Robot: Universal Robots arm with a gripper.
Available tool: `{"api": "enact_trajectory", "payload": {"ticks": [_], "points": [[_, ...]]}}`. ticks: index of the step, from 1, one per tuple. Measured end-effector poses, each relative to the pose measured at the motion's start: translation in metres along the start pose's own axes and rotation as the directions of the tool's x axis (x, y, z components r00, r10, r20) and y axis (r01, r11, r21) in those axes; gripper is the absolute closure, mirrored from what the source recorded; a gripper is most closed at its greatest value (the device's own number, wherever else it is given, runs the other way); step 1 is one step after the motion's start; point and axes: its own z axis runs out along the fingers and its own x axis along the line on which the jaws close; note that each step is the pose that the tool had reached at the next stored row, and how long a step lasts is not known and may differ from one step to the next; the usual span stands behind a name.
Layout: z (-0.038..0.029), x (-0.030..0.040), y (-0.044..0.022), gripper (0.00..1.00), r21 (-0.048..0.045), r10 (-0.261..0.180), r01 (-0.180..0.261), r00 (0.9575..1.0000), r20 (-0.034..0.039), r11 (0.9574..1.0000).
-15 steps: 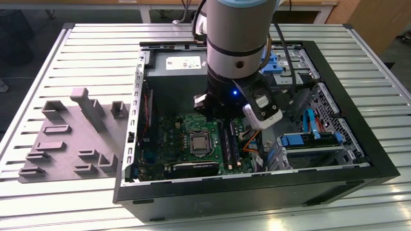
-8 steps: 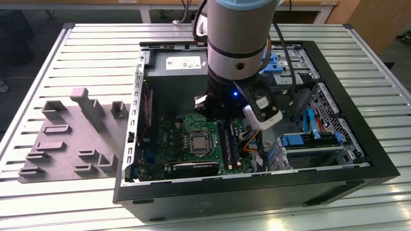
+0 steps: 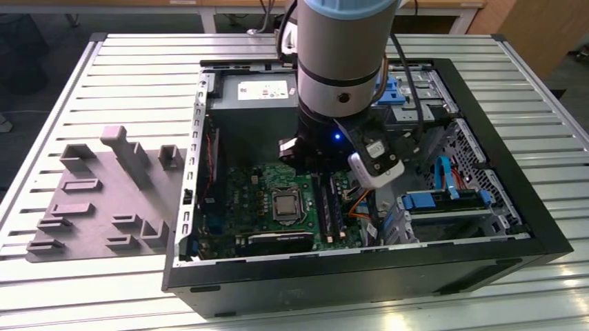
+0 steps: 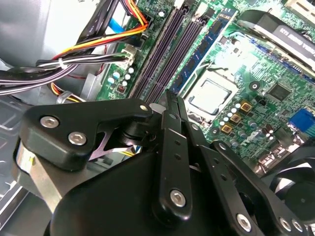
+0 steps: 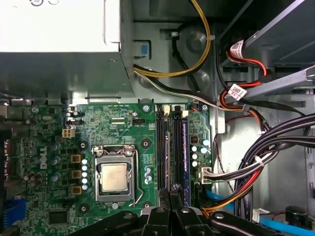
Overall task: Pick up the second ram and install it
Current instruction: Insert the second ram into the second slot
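The slatted worktop carries an open PC case and, toward the exterior view's left, a grey tray. The arm reaches down into the case over the green board, whose CPU socket lies beside 4 slots. 1 blue-green stick already stands in a slot in the first wrist view. The hand is clenched on nothing, its closed fingertips just above the slots. Bundled cables lie beside the board.
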Motion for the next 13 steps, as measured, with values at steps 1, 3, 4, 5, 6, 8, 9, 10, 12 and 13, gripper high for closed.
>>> {"api": "enact_trajectory", "payload": {"ticks": [1,3,4,5,6,8,9,10,12,13], "points": [[0.0004,0.0,0.0,0.88,0.0,0.0,0.0,1.0,0.0,1.0],[0.0013,0.0,-0.0001,0.88,0.0,0.0,0.0,1.0,0.0,1.0],[0.0016,-0.0001,-0.0001,0.88,0.0002,0.0,0.0,1.0,-0.0001,1.0],[0.0019,-0.0001,-0.0001,0.88,0.0001,0.0,0.0,1.0,-0.0001,1.0],[0.0023,-0.0001,-0.0001,0.88,-0.0001,0.0,0.0,1.0,0.0,1.0],[0.0031,-0.0001,-0.0001,0.88,-0.0001,0.0,0.0,1.0,0.0,1.0],[0.0034,-0.0001,-0.0001,0.88,0.0,0.0,0.0,1.0,0.0,1.0],[0.0037,-0.0001,-0.0002,0.88,0.0001,0.0,0.0,1.0,0.0,1.0],[0.0043,-0.0001,-0.0002,0.88,0.0001,0.0,0.0,1.0,-0.0001,1.0],[0.0045,-0.0001,-0.0002,0.88,0.0001,0.0,0.0,1.0,0.0,1.0]]}}
